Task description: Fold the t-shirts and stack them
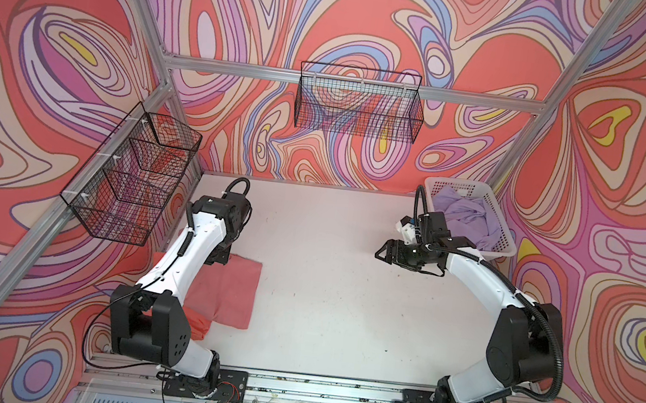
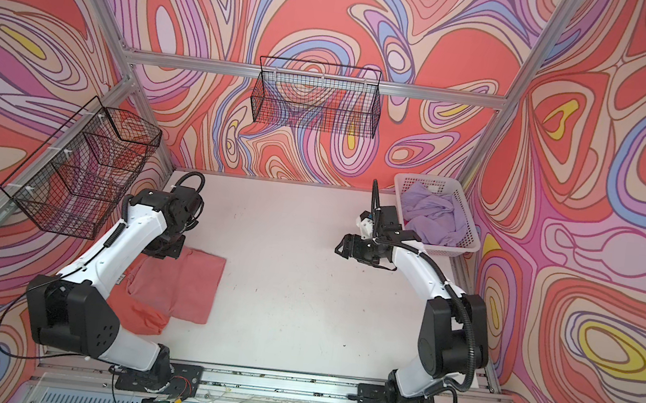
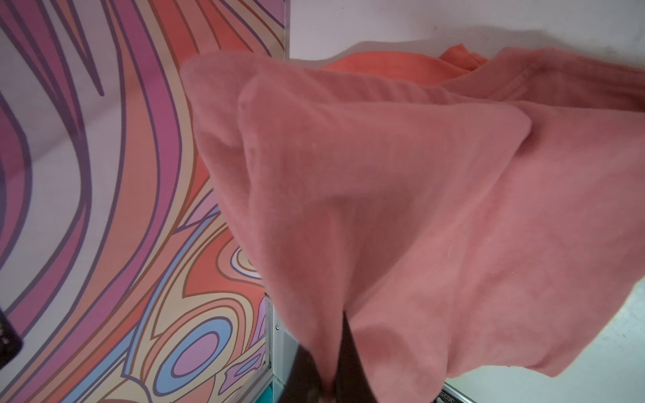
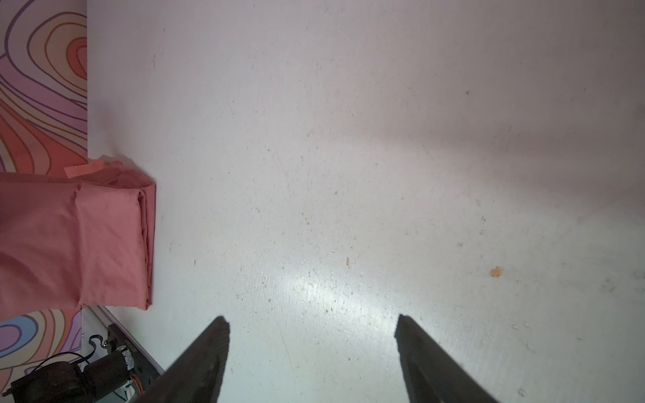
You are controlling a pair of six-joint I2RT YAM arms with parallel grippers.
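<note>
Between the clenched jaws of my left gripper (image 3: 330, 382) I see the salmon-pink t-shirt (image 3: 401, 209) pinched; my right gripper (image 4: 311, 319) hangs released, table (image 4: 349, 139) beneath its jaws.

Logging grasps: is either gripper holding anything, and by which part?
Left gripper pinches the salmon-pink t-shirt at a bunched edge; right gripper is open, holding nothing.

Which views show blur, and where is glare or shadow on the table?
Left wrist view: the salmon-pink t-shirt, close to the lens, looks soft and blurred. Right wrist view: a glare patch on the white table by the open right gripper, and a soft shadow band beyond.
</note>
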